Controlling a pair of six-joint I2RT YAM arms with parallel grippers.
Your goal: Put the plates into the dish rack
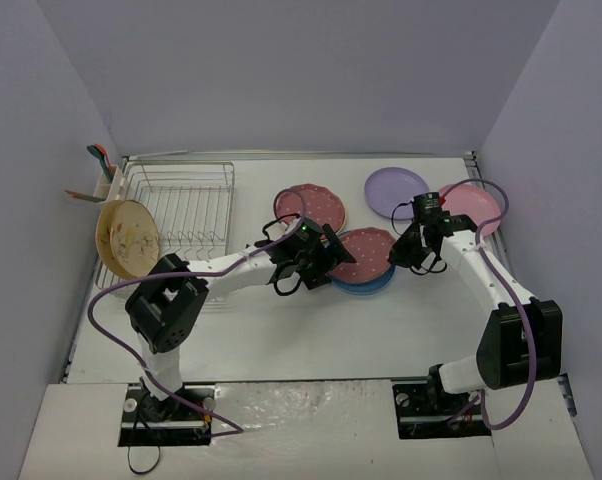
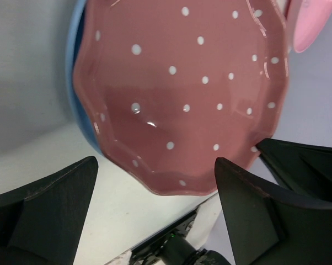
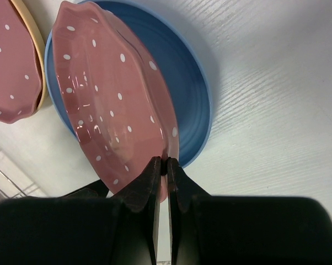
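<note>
The speckled plate (image 3: 111,105) tilts up off the blue plate (image 3: 182,99), its rim pinched in the right gripper (image 3: 165,163). The left gripper (image 2: 156,165), spread wide, faces the opposite edge. We judge that this edge should sit centred between its jaws before they close. We count 2 speckled, 1 blue, 2 tan plates (image 1: 128,238), 1 lilac plate (image 1: 394,190), 1 light pink plate (image 1: 476,205), and 1 dish rack (image 1: 186,200) well to the left of the left gripper.

Tan plate (image 1: 128,238) tilted at dish rack (image 1: 186,200), left pincer (image 1: 333,248) and right pincer (image 1: 403,252) flanking nearer speckled plate (image 1: 369,250)
</note>
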